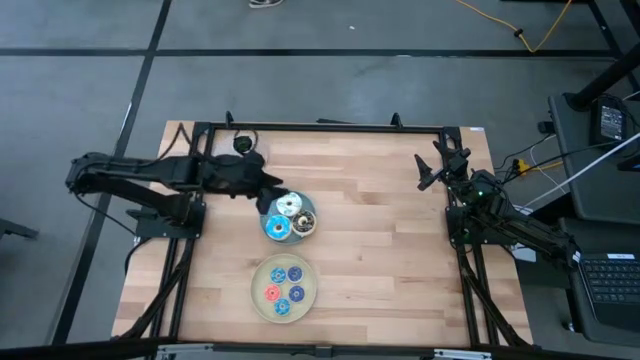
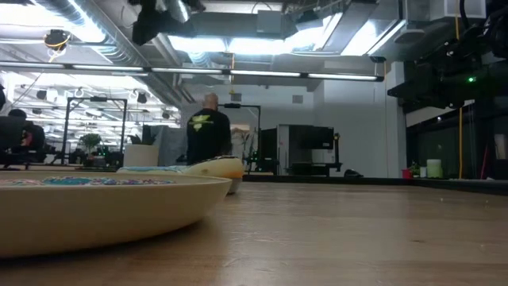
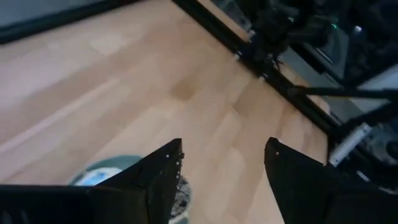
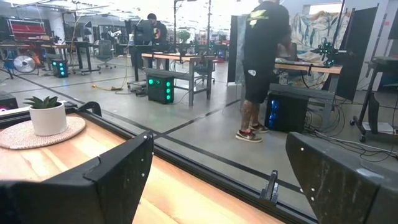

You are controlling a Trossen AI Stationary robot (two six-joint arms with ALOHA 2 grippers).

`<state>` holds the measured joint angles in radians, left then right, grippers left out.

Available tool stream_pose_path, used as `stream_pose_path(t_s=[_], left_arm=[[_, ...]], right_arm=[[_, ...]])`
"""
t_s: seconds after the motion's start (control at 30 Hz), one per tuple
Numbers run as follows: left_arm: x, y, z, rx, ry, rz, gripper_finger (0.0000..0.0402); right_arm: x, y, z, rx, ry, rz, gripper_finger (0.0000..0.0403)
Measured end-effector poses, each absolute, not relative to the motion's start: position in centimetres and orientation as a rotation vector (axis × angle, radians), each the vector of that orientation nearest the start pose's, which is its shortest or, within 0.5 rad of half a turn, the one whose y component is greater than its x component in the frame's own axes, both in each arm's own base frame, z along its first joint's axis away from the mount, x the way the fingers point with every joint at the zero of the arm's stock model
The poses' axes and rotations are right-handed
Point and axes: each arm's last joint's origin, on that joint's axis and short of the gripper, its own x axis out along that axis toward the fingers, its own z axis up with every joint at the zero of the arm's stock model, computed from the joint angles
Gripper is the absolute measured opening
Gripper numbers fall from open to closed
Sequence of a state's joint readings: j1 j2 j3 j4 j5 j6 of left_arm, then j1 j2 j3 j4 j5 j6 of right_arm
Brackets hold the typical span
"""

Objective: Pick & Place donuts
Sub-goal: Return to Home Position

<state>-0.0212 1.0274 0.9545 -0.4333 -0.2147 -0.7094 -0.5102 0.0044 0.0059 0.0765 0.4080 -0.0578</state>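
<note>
While reading the high view, find left pincer (image 1: pixel 268 196) reaching in over the table (image 1: pixel 380 250), fingertips at the rim of blue plate (image 1: pixel 314 210); cannot tell whether touching or just above. Note fingers spread wide, nothing held. Confirm in left wrist view: bare wood between the 2 fingers, sliver of blue plate under 1 of them.

Count 3 large donuts on blue plate, all just ahead of left pincer: white donut (image 1: pixel 289 206) nearest the fingertips, light blue donut (image 1: pixel 277 228) and dark donut (image 1: pixel 304 224) just past it, packed close together.

Locate beige plate (image 1: pixel 256 280) beyond blue plate as seen from left pincer, near it but apart. Count 5 small donuts (image 1: pixel 296 272) on it: 4 blue, 1 red.

Find right pincer (image 1: pixel 432 166) at the opposite side of the table, well apart from both plates and from left pincer. Note fingers wide, nothing between them. See past right pincer, in its wrist view: potted plant (image 4: pixel 48 118) on round mat (image 4: pixel 25 135), and a person (image 4: pixel 264 62) standing on the floor beyond.
</note>
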Motion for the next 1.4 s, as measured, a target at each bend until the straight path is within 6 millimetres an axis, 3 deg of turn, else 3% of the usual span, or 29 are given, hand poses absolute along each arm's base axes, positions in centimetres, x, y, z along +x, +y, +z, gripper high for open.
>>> stream_pose_path(t_s=[0.37,0.63,1.17,1.4], left_arm=[[16.8,4.0,31.5,-0.675,0.245,0.571,0.0218],[13.9,5.5,29.1,-0.655,0.15,0.713,0.0216],[11.4,5.3,22.4,-0.436,0.089,0.735,0.0219],[10.2,5.3,19.8,-0.402,0.034,0.889,0.0218]], right_arm=[[7.7,-5.6,17.3,-0.058,-0.055,-0.92,0.0365],[7.7,-5.6,17.3,-0.058,-0.055,-0.92,0.0365],[7.7,-5.6,17.3,-0.058,-0.055,-0.92,0.0365],[7.7,-5.6,17.3,-0.058,-0.055,-0.92,0.0365]])
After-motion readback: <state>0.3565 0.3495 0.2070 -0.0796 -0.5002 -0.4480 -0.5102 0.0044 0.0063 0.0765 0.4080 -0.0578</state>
